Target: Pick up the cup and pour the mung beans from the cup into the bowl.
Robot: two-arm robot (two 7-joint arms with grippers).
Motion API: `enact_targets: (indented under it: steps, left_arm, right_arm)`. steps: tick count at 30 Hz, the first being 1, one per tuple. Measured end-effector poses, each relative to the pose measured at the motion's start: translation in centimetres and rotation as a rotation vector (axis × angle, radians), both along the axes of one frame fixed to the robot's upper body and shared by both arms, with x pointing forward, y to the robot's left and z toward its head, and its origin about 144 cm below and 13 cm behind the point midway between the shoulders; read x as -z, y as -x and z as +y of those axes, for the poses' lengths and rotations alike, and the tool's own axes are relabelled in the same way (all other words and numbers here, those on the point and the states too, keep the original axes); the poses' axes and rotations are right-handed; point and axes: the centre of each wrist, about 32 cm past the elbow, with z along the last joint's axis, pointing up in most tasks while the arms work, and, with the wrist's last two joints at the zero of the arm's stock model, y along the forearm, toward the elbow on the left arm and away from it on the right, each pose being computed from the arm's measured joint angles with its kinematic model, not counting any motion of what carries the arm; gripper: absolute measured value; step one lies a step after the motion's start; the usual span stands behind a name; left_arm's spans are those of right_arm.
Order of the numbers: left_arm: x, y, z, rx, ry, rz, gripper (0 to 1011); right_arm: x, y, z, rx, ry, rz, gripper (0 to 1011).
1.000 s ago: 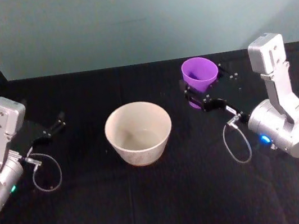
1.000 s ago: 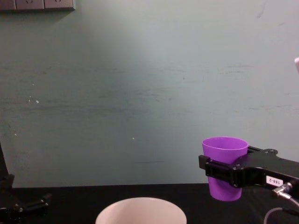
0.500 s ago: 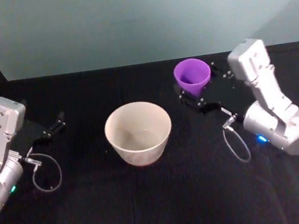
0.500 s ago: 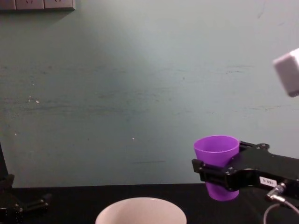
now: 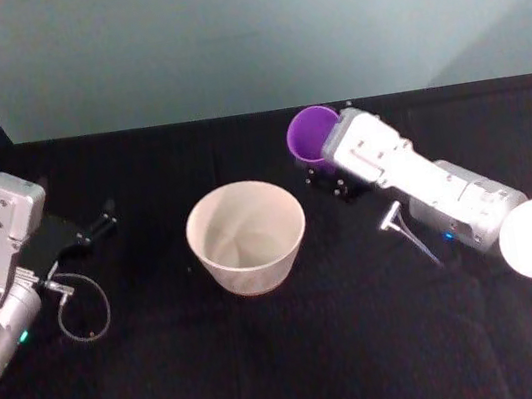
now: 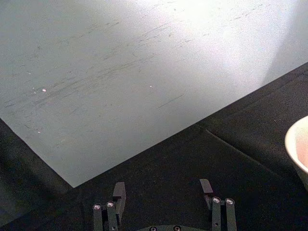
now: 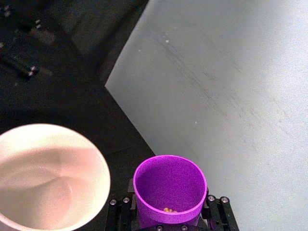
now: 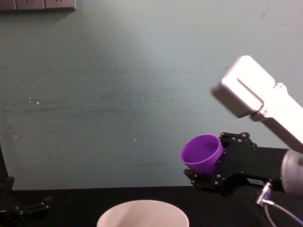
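Two steps make this task, and the first looks done. In the head view the cup [image 5: 311, 134] is off the tabletop [image 5: 271, 361], clamped in the right jaws and tilted. It is just beside the bowl [image 5: 251, 263], not over it. The left jaws are parked at the left, well apart from the bowl.

In the left wrist view those jaws stand apart and hold nothing.

In the right wrist view the mung beans [image 7: 168, 210] lie inside the cup, and the bowl's inside looks bare.

In the chest view the cup leans above and to the right of the bowl's rim. I judge that the pouring itself is not yet done.
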Motion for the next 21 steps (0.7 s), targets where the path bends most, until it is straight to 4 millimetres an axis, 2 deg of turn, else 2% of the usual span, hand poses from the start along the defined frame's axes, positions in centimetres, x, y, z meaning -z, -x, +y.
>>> enact_targets:
  steps: [9, 21]
  left_arm:
    - [0.0, 0.0, 0.0, 0.000, 0.000, 0.000, 1000]
    - [0.0, 0.0, 0.0, 0.000, 0.000, 0.000, 1000]
  right_arm:
    - [-1.5, -0.9, 1.8, -0.066, 0.203, -0.068, 723]
    - [-2.1, -0.9, 4.3, -0.102, 0.436, -0.159, 723]
